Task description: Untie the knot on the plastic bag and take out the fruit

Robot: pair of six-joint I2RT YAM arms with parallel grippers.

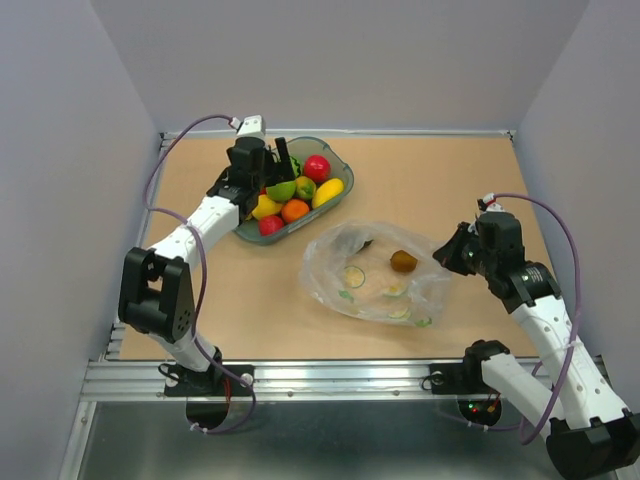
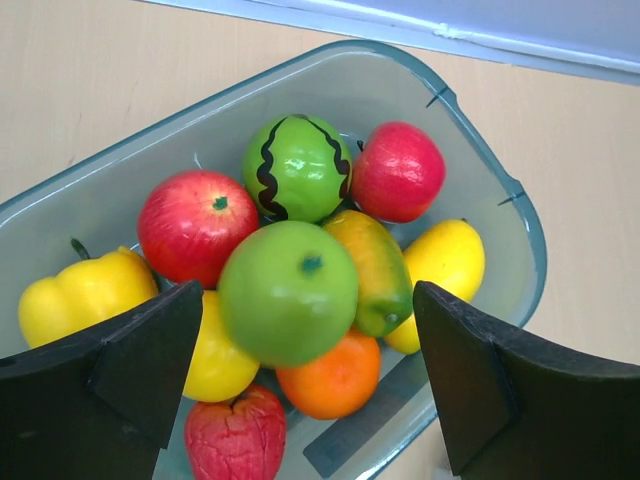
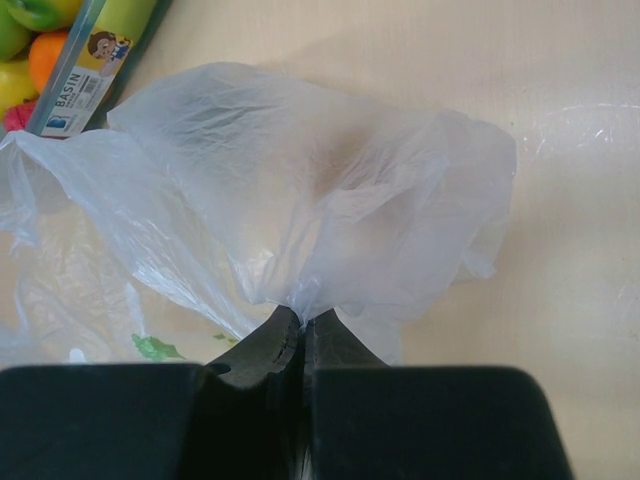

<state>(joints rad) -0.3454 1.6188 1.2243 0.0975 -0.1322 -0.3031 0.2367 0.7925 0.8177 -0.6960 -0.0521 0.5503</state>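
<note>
The clear plastic bag (image 1: 375, 278) lies crumpled mid-table, one brown kiwi (image 1: 404, 261) showing inside it. My right gripper (image 1: 447, 256) sits at the bag's right edge; in the right wrist view it (image 3: 303, 318) is shut on a pinched fold of the bag (image 3: 300, 190). My left gripper (image 1: 272, 163) hangs over the grey tray (image 1: 344, 170). Seen from the left wrist, it (image 2: 305, 375) is open, its fingers (image 2: 120, 380) apart from a green apple (image 2: 288, 292) lying on top of the pile. A yellow pepper (image 2: 85, 290) lies at the tray's left.
The tray (image 2: 522, 215) also holds two red apples (image 2: 195, 222), a striped green ball (image 2: 297, 165), an orange (image 2: 335, 378), a strawberry (image 2: 235, 438) and a long yellow fruit (image 2: 450, 258). Grey walls close the table on three sides.
</note>
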